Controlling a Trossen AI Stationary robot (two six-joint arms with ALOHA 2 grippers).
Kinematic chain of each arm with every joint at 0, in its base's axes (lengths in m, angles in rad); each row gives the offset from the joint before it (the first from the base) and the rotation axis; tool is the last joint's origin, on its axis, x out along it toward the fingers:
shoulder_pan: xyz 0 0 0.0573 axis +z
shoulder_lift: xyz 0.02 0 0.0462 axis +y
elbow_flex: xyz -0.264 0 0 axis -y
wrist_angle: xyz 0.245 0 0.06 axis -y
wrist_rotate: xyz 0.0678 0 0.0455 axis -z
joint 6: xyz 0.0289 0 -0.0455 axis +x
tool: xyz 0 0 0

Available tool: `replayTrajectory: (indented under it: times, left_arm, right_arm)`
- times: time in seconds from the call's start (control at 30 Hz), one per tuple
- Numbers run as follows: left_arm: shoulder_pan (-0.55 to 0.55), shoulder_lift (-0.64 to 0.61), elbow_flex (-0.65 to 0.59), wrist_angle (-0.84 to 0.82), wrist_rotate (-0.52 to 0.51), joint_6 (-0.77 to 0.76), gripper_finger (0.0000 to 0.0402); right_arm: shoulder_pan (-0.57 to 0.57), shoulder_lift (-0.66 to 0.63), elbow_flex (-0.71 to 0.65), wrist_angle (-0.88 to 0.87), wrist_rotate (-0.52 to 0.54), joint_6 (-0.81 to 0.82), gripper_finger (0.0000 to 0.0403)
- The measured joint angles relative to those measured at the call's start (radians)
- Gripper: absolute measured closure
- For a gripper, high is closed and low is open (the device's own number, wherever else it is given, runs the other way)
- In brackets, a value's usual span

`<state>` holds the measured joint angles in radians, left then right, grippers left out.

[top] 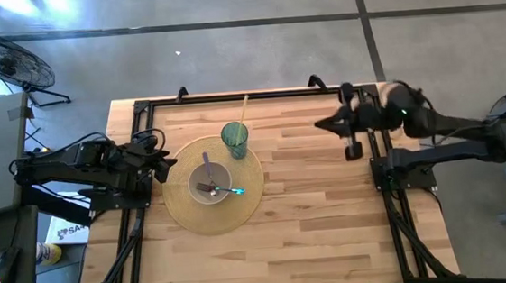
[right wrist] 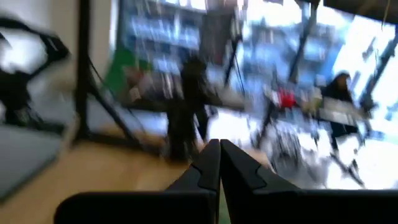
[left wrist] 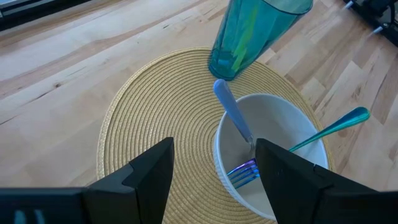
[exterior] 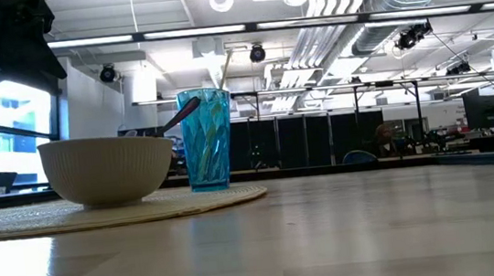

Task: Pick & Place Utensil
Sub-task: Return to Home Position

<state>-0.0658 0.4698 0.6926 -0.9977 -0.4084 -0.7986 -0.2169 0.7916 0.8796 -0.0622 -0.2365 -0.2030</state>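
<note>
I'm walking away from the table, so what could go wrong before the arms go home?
The left pincer hangs open close beside the bowl; a wide swing might clip it or the handles sticking out. The tall cup with its straw could tip if bumped. The right pincer is well clear.

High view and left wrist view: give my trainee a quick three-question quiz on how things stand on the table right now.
1. True or false: the blue cup stands on bare table, off the yellow mat.
2. How many utensils rest in the white bowl? A) none B) two C) four
3. Short answer: which one is open, the left gripper or the right gripper?

Key
1. False: the blue cup stands on the yellow mat, beside the white bowl.
2. B
3. The left gripper. The right gripper is shut.
</note>
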Motion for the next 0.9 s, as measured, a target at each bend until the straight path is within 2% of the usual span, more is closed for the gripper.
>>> replayTrajectory:
  times: [0.13, 0.27, 0.43, 0.6, 0.73, 0.9]
  left_arm:
    - [0.000, 0.000, 0.000, 0.000, 0.000, 0.000, 0.0179]
    - [0.000, 0.000, 0.000, 0.000, 0.000, 0.000, 0.0179]
    - [0.000, 0.000, 0.000, 0.000, 0.000, 0.000, 0.0179]
    - [0.000, 0.000, 0.000, 0.000, 0.000, 0.000, 0.0179]
    - [0.000, 0.000, 0.000, 0.000, 0.000, 0.000, 0.0179]
    - [0.000, 0.000, 0.000, 0.000, 0.000, 0.000, 0.0179]
  right_arm:
    - [0.056, -0.115, -0.202, 0.296, 0.004, 0.073, 0.0396]
    - [0.080, -0.254, -0.350, 0.374, 0.058, 0.180, 0.0400]
    - [0.081, -0.471, -0.422, 0.290, 0.077, 0.258, 0.0397]
    - [0.082, -0.649, -0.451, 0.136, 0.007, 0.282, 0.0393]
    - [0.082, -0.730, -0.452, -0.014, 0.003, 0.233, 0.0397]
    - [0.082, -0.744, -0.454, -0.232, 0.050, 0.253, 0.0402]
